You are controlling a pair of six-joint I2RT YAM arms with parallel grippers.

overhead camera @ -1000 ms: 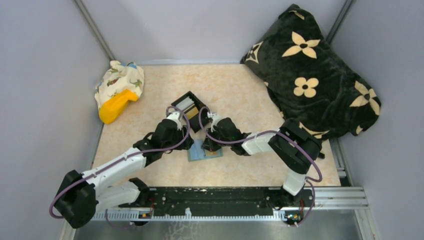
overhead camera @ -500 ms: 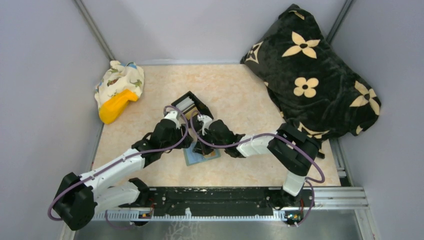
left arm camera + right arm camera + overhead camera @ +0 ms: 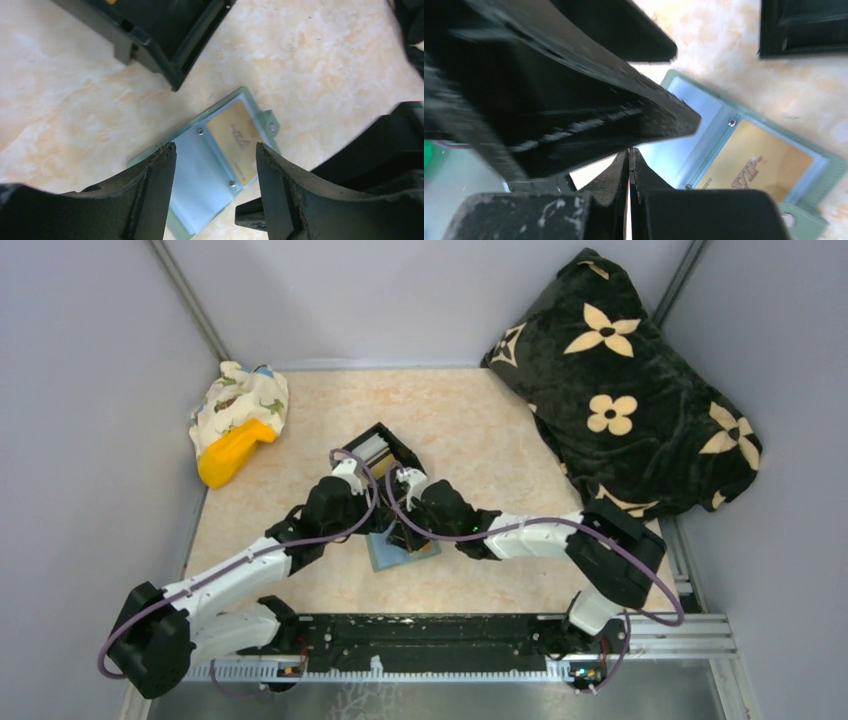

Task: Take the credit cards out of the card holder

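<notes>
The card holder point(image 3: 200, 175) lies open and flat on the worktop point(image 3: 325, 60), directly under the gap of the left fingers point(image 3: 161, 167). They stand well apart with nothing between them, one tip over each side of the holder. In the left wrist view its long axis runs on a slant, from near the left tip out towards the far right, so it crosses the gap at an angle rather than square. The tan-gold card point(image 3: 235, 137) sits in the farther half, closer to the right-hand tip, and its long side lies across the holder's length as far as it shows. No second card can be made out.

The right fingers point(image 3: 629, 167) are pressed together on nothing, tip just beside the holder's near edge; contact cannot be told. The black box point(image 3: 165, 45) lies beyond the holder. The left arm looks better placed to take the card, though it would likely need turning to line up.
</notes>
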